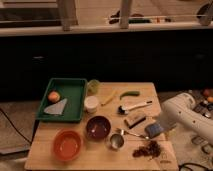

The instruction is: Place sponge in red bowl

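Observation:
The blue-grey sponge [154,130] lies on the wooden table [45,150] near its right edge. The red bowl [67,144] stands empty at the front left of the table. My white arm comes in from the right, and my gripper [163,123] is at its end, right beside the sponge's right side. I cannot tell whether it touches the sponge.
A tan-and-dark block [135,120], a white-handled brush [134,106], a metal cup [116,141] and dark crumbs [147,150] surround the sponge. A dark bowl [98,127], a white cup [91,103] and a green tray [75,87] holding an orange [53,96] lie to the left.

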`<state>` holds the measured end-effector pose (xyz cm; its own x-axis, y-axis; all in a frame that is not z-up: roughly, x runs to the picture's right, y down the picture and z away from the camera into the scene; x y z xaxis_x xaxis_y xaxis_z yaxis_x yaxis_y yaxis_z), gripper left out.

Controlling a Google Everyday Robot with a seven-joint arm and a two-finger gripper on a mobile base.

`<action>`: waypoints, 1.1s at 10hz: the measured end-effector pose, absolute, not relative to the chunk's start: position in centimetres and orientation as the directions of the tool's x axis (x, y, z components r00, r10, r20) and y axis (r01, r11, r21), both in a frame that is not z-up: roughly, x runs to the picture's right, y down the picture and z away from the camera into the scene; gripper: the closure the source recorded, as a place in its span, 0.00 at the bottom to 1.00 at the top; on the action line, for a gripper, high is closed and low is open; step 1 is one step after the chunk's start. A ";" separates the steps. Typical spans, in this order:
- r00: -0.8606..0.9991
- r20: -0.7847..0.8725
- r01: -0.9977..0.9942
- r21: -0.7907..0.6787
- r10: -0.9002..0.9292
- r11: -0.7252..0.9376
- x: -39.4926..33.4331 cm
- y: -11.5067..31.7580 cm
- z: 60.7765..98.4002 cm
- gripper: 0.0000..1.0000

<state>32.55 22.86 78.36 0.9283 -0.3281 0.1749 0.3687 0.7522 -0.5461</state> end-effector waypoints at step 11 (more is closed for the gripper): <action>0.849 0.257 0.522 -0.539 -0.461 0.661 33.7 23.9 79.0 0.20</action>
<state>33.73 23.86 78.98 0.8493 -0.4613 0.2568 0.5220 0.6608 -0.5393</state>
